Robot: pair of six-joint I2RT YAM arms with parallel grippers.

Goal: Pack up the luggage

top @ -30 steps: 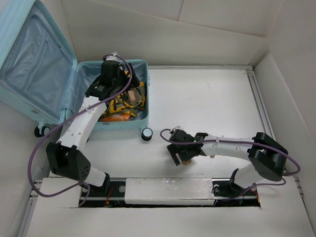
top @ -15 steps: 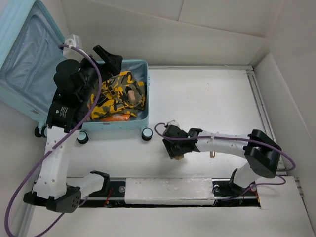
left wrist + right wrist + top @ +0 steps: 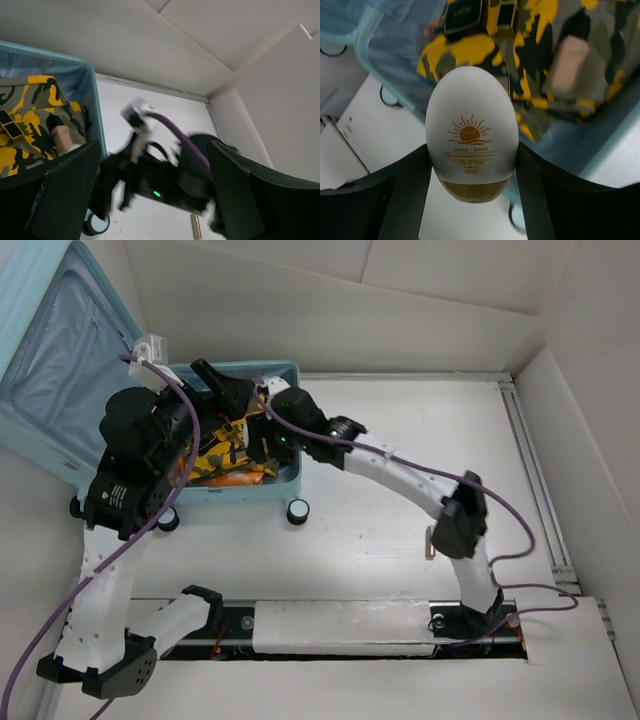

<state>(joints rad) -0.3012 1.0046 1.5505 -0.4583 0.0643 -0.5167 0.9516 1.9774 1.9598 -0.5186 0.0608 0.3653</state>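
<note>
With a camouflage garment (image 3: 545, 45) already in the open luggage (image 3: 240, 491) just beneath it, the right gripper (image 3: 472, 175) clamps a white egg-shaped bottle (image 3: 470, 130) not yet dropped in, the left gripper (image 3: 150, 195) hovers wide and empty alongside, and the lid is yet to be closed.

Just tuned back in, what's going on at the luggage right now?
The right tool grips a white egg-shaped bottle with a sun logo and holds it over the open luggage, above a yellow camo garment already lying inside. The bottle is not yet set down. The left tool hovers open and empty over the luggage's left end.
</note>
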